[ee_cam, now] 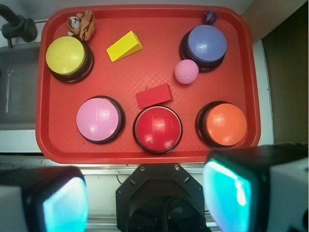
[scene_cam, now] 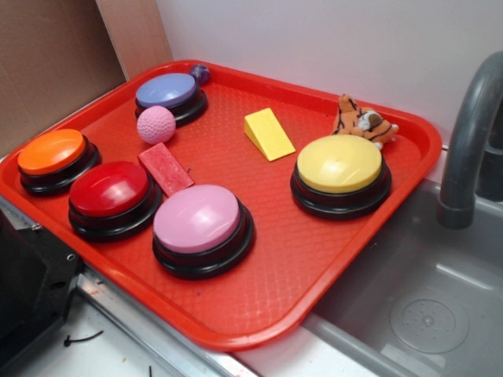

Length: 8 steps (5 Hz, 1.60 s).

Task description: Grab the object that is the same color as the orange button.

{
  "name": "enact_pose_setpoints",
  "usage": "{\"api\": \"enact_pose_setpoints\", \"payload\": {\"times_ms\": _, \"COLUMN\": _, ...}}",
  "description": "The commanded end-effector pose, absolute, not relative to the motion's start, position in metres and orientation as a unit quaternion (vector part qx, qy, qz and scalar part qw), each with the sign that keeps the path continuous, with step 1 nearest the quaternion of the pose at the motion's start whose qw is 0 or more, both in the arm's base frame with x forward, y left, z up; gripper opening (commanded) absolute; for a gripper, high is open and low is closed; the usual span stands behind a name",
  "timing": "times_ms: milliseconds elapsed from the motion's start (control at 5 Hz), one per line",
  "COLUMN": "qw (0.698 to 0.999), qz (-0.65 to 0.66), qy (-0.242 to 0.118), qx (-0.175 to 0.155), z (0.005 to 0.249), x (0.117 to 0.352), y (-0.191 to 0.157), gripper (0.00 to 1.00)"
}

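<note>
Small striped orange plush tiger [ee_cam: 81, 25]: tray's 11 o'clock corner, touching the yellow-domed button [ee_cam: 66, 55].
Orange-domed round push button [ee_cam: 226, 124]: 4 o'clock.
Hand [ee_cam: 145, 198]: spread wide, empty.

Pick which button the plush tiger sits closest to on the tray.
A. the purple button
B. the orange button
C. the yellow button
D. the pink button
C. The tiger lies in the tray corner right beside the yellow button, far from the orange button at the opposite side.
</note>
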<state>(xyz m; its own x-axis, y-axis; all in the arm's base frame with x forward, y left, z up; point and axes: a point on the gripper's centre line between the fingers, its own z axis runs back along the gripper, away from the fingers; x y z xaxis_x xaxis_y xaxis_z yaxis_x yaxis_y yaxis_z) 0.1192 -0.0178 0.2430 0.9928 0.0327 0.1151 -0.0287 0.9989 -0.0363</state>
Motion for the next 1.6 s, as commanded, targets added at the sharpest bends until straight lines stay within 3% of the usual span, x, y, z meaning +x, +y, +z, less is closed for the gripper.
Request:
{"api": "enact_pose_setpoints", "payload": {"times_ms": 0, "qw": 0.998, "qz": 0.015, "qy": -0.058, "qx": -0.017, "z": 0.243, "x": 0.119, "y": -0.018, "gripper": 1.0}}
{"api": "enact_pose_setpoints", "payload": {"times_ms": 600, "qw": 0.986, "qz": 0.088, "qy": -0.139, "qx": -0.017, "z": 0.218, "x": 0.184, "y": -0.048, "gripper": 1.0}}
{"api": "enact_pose_setpoints", "payload": {"times_ms": 800, "qw": 0.976, "qz": 0.136, "qy": -0.172, "qx": -0.017, "z": 0.203, "x": 0.218, "y": -0.062, "gripper": 1.0}}
{"api": "enact_pose_setpoints", "payload": {"times_ms": 1400, "qw": 0.971, "qz": 0.138, "qy": -0.186, "qx": -0.063, "z": 0.138, "x": 0.32, "y": -0.091, "gripper": 1.0}}
